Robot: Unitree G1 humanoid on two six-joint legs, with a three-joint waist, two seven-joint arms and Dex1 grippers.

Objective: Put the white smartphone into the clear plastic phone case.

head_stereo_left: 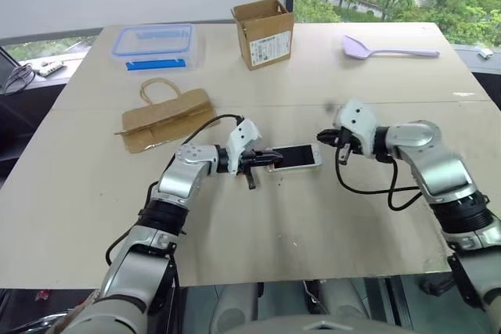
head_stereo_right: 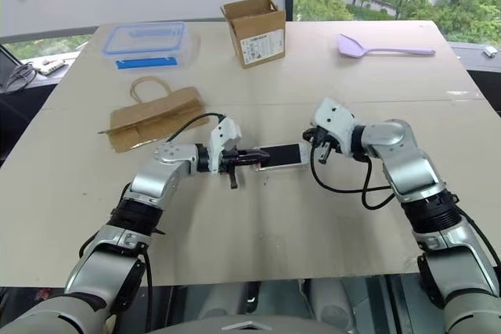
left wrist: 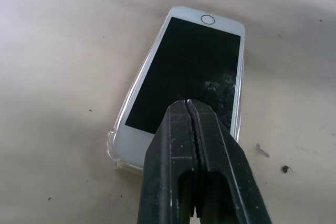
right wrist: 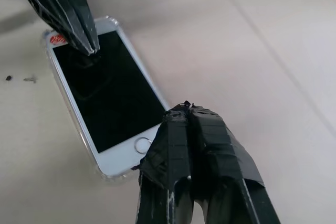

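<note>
Beige matte surface (head_stereo_left: 329, 224) carries the white smartphone (head_stereo_left: 296, 156) with glossy black screen, lying flat inside the clear plastic phone case (left wrist: 111, 145), whose thin rounded rim shows around it. Left end effector (left wrist: 190, 103) and right end effector (right wrist: 185, 109) are both closed, holding nothing; I judge gentle downward presses at the corners will seat it fully.

I see a pale beige table (head_stereo_left: 258, 232) with a seam across its middle. Between the two sets of fingers lies the case (left wrist: 111, 145) flat on the top, the phone (head_stereo_left: 297, 156) sitting in it screen up, home button toward the right fingers (right wrist: 189, 129). Beyond the left fingers (left wrist: 191, 124) a paper bag (head_stereo_left: 164, 119) lies flat, and further on a box (head_stereo_left: 154, 44) with a blue-rimmed lid. Beyond the phone a carton (head_stereo_left: 264, 33) stands open. Far past the right fingers lies a lilac spatula (head_stereo_left: 387, 50).
</note>
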